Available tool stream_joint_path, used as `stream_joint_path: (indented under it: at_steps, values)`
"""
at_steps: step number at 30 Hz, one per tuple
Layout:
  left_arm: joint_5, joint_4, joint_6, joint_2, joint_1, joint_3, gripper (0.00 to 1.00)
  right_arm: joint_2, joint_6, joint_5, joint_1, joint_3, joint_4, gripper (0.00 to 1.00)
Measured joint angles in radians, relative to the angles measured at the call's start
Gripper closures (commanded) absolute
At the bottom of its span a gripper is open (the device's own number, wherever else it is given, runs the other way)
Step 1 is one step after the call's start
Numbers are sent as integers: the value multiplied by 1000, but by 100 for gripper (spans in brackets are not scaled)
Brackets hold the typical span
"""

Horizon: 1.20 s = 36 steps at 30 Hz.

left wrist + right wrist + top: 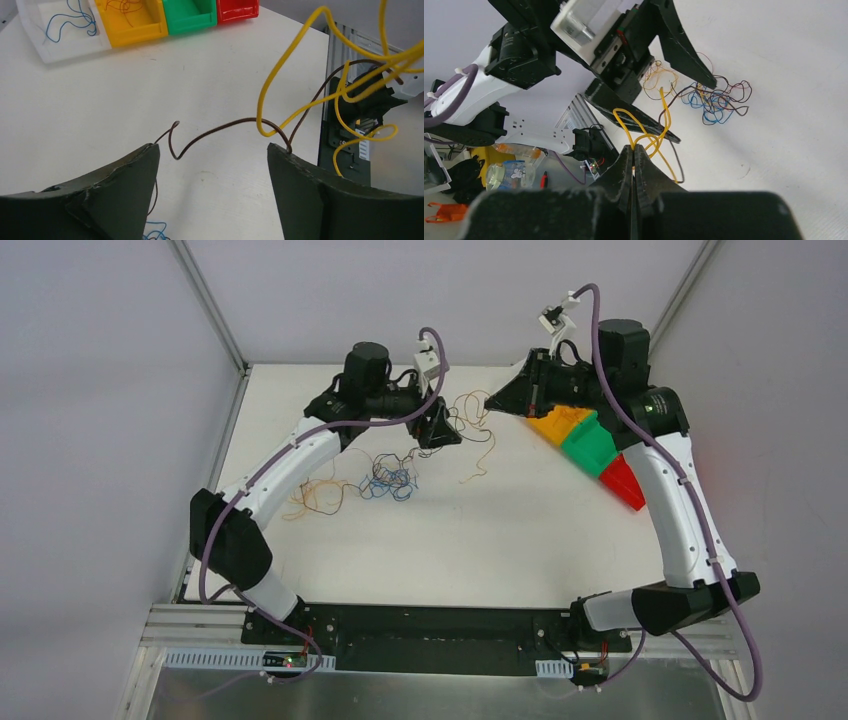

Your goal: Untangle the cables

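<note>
A: How far along are the cables (392, 480)?

B: Early, I'd say. A blue wire (70, 20) lies in the white bin (50, 50) and an orange wire (125, 6) in the yellow bin (135, 32), far right. The main knot sits mid-table, with loose orange strands (315, 500) to its left.

A: And the grippers?

B: The right gripper (633, 150) is pinched tight on a yellow wire (260, 105), held above the table. The left gripper (212, 150) gapes wide, with a brown wire (235, 122) draped across it, ungripped — most of the sorting remains.
</note>
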Motion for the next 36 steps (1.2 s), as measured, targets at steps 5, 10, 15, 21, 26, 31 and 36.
stream_joint_path:
  at_steps: [5,10,15,21,26,31,36]
  values:
    - [-18,49,-10,39,-26,0,95,-3,8,-13,-23,0,-18,100]
    - [-19,95,-42,0,-3,-68,100,-3,38,-31,-197,0,-19,100]
    - [-20,106,-98,-82,80,-202,100,9,59,-38,-405,3,-19,100]
    - [-56,51,-95,-124,176,-330,100,72,59,-41,-562,62,-17,100]
    - [-113,-38,-46,-123,179,-382,100,126,11,30,-649,98,-15,100]
    - [-143,-60,-39,-108,179,-386,100,198,-122,158,-685,93,-6,100]
    - [-151,-77,-31,-70,179,-369,100,304,-255,254,-705,85,11,100]
